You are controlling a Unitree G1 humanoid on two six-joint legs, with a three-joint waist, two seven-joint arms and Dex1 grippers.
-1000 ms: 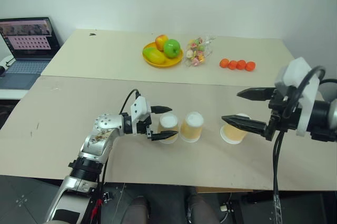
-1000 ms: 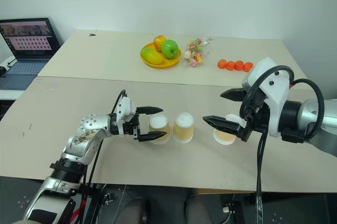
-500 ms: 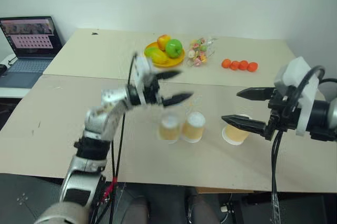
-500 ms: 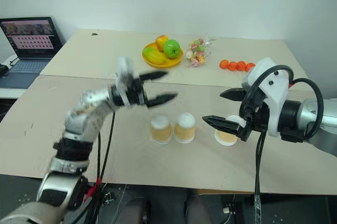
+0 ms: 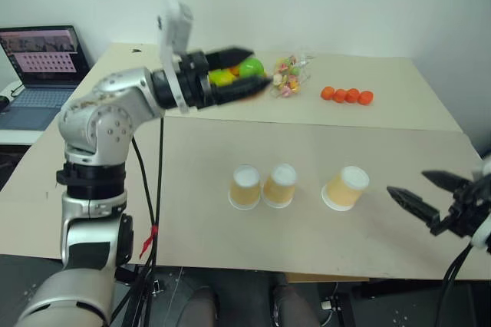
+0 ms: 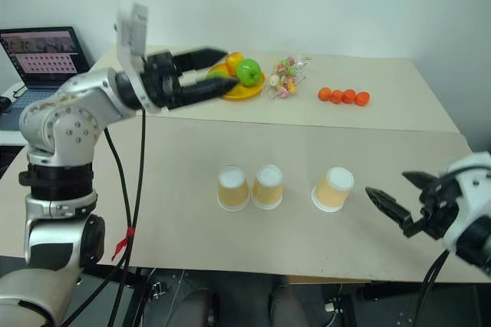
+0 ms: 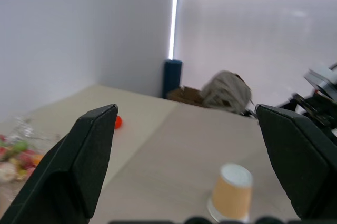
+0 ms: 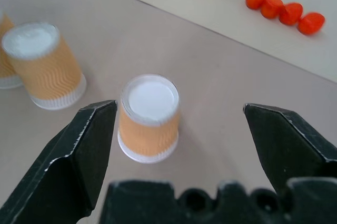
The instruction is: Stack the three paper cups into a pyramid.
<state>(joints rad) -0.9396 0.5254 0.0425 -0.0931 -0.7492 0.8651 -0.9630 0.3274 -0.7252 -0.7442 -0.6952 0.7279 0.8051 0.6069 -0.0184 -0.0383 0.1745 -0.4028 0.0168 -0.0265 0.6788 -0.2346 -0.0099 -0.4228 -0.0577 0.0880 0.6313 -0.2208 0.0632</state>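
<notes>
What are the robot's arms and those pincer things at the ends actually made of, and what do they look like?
The left arm is rounded silver metal segments with black joint rings; black cables and a red tag hang alongside. Its left gripper has two tapered black fingers below a white block. The right gripper has matching pointed black fingers, a white housing behind them and a black cable.

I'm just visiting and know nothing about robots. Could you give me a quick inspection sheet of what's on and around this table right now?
Surface: tan table, two boards butted together.
Job's things: three cups upside down in a row, two touching, third apart; none stacked.
Clutter: fruit plate, candy bag, four small orange fruits at the far side.
Grippers: left gripper open, raised; right gripper open, low beside the cups.
Cables: black cable hanging from the left arm.
Surroundings: laptop, white wall.
</notes>
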